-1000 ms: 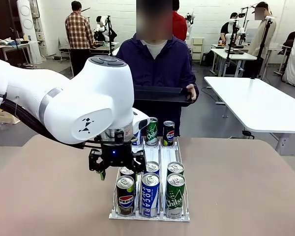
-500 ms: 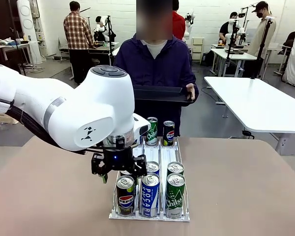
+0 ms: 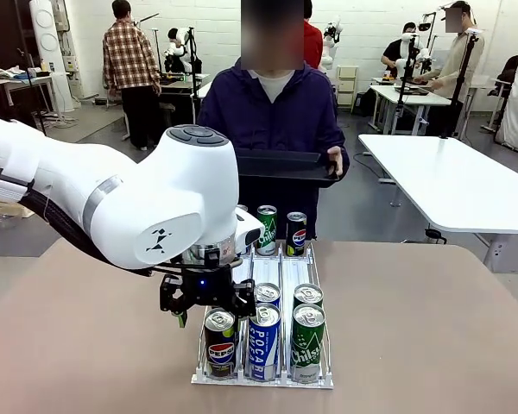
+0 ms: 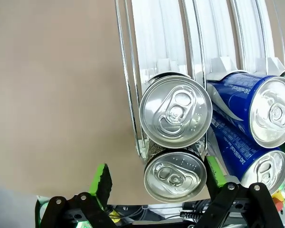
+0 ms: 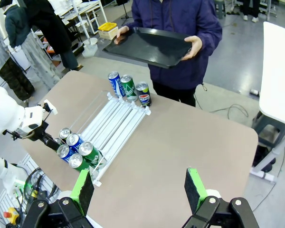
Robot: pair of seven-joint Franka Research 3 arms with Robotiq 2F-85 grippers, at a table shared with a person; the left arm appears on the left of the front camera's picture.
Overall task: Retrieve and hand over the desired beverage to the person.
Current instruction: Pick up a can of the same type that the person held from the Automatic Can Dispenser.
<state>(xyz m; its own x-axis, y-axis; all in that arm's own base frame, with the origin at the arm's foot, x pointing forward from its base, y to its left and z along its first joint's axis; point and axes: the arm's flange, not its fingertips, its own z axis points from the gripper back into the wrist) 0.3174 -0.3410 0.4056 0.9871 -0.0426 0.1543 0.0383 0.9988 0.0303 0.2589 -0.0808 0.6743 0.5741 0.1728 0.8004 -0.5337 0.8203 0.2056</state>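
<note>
The drink cans stand in a white wire rack point(image 3: 263, 379) on the table. Its front row holds a Pepsi can point(image 3: 220, 343), a blue Pocari can point(image 3: 263, 341) and a green Chilsung can point(image 3: 308, 341). My left gripper point(image 3: 209, 297) hangs open just above the Pepsi can. In the left wrist view its green pads point(image 4: 102, 183) flank the front silver can top point(image 4: 175, 175), apart from it. My right gripper point(image 5: 139, 190) is open, high over the table. The person point(image 3: 276, 112) stands at the far edge holding a black tray point(image 3: 285, 164).
More cans sit behind the front row point(image 3: 307, 295), and a green one point(image 3: 266, 228) and a Pepsi point(image 3: 296, 233) stand at the rack's far end. Bare brown tabletop point(image 3: 432, 328) lies right of the rack. Other people and tables are in the background.
My left gripper has moved a little down, closer over the front-left Pepsi can. Its jaws stay open. The right gripper is unchanged.
</note>
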